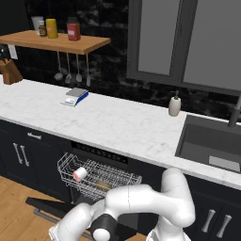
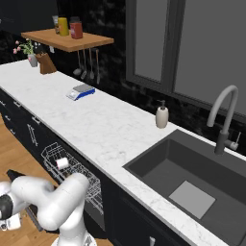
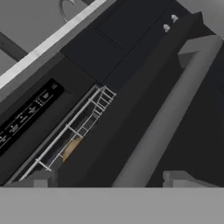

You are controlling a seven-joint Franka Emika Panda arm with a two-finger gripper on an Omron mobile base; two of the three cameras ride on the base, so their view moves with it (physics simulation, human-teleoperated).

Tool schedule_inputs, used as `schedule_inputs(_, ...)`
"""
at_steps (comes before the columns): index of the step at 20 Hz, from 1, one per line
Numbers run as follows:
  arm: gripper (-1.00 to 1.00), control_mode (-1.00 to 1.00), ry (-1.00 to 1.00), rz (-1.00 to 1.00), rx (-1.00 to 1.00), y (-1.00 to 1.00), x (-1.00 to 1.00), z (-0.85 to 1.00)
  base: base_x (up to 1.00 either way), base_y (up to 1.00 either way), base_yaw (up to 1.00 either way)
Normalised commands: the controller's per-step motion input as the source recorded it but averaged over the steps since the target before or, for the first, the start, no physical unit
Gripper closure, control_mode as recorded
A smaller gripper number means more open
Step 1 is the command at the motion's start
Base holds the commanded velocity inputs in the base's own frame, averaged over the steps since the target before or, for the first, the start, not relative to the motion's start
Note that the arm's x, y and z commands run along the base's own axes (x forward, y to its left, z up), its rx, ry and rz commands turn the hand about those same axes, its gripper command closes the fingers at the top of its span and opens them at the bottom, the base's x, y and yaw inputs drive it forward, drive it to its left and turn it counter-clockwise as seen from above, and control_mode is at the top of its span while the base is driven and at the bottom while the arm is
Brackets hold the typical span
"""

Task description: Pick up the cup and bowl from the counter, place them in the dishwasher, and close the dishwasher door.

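A: Legend, part one. Where do the task's things lie?

B: The cup [image 1: 79, 174] lies on its side in the white wire rack [image 1: 101, 175], near the rack's left end as the left base view shows it. From the right base view the same cup [image 2: 62, 163] sits in the pulled-out rack [image 2: 72, 175] below the counter [image 2: 96, 127]. The bowl [image 3: 71, 148] appears in my hand view as a tan patch between the rack wires; in the left base view a brownish shape [image 1: 101, 184] sits in the rack just right of the cup. Both pieces are inside the dishwasher [image 1: 99, 157], under its black control strip [image 3: 26, 114].

A: Part two. How does the door stand?

B: The dishwasher door [image 1: 52, 207] hangs dropped open, its panel low in front of the rack. In my hand view its long silver bar handle [image 3: 168, 109] runs diagonally from upper right toward the bottom of the frame.

A: Part three. And your fingers?

B: My fingers [image 3: 41, 178] stand spread wide, one tip at each side of the lower frame, with nothing between them. The gripper [image 3: 111, 179] sits close to the near end of the bar handle; whether a pad touches it I cannot tell.

A: Part four. Other fixtures?

B: A soap dispenser [image 1: 174, 104] stands on the counter beside the sink [image 1: 212, 141]; a wooden shelf [image 1: 56, 41] carries jars at upper left.
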Motion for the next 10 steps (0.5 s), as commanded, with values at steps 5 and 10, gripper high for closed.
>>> schedule_inputs(5, -1.00, -1.00, 0.00, 0.01, 0.00, 0.00, 0.26, -0.40, 0.00, 0.00, 0.00)
schedule_inputs(10, -1.00, -1.00, 0.00, 0.00, 0.00, -0.11, 0.69, -0.14, 0.00, 0.00, 0.00)
